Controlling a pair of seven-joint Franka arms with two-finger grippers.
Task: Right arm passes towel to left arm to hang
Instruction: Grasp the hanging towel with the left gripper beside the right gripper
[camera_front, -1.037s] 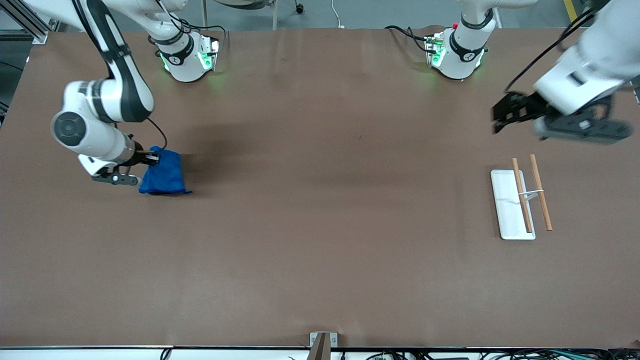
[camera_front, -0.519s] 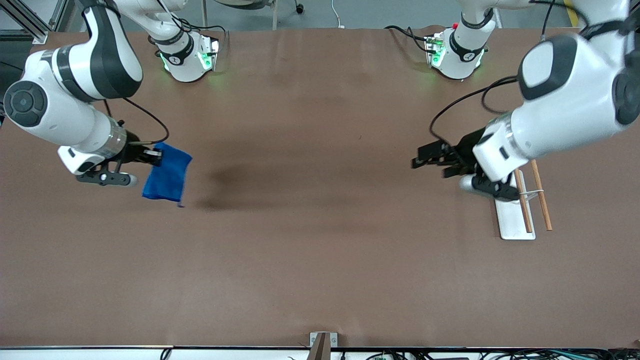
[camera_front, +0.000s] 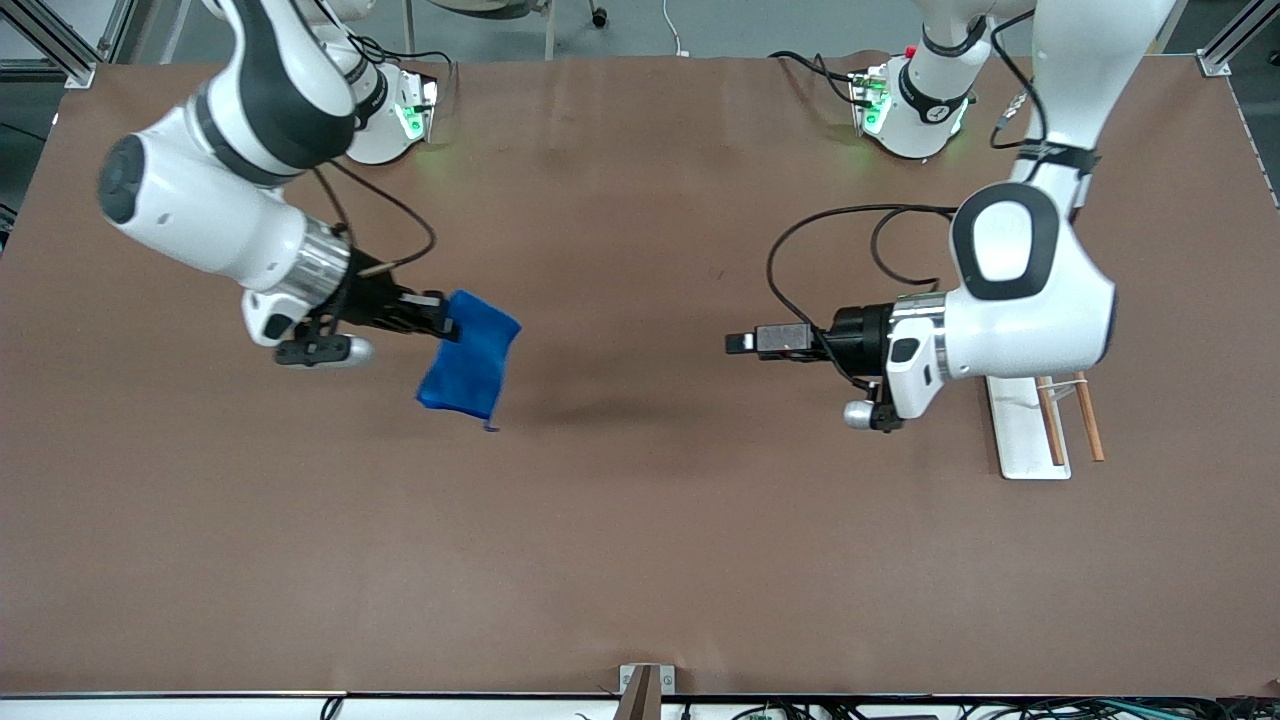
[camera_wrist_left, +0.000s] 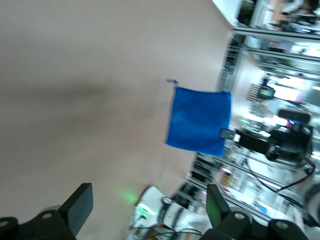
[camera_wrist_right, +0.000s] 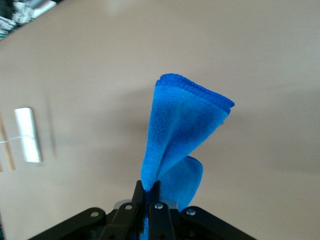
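Fingers of our right arm's black two-finger gripper (camera_front: 440, 322) are pinching the bright blue microfibre towel (camera_front: 470, 366) by a corner, dangling it over the brown table (camera_front: 640, 560) toward the right arm's end. We are mid-handover: our left arm's black gripper (camera_front: 738, 343), spread wide in its wrist view, is pointing at the cloth across a gap and next needs a free edge between its fingers (camera_wrist_left: 80, 207)

Both robots have glossy white rounded shells with black bands at the joints. The white right arm (camera_front: 215, 205) has a silver metal ring at its wrist and a thin black cable in a loop. The white left arm (camera_front: 1020, 300) carries a longer looping black cable and a small silver cylinder under its wrist. Both bases glow green; the left arm's base has a small red knob (camera_front: 910, 51). The black two-finger grippers show small silver screws.
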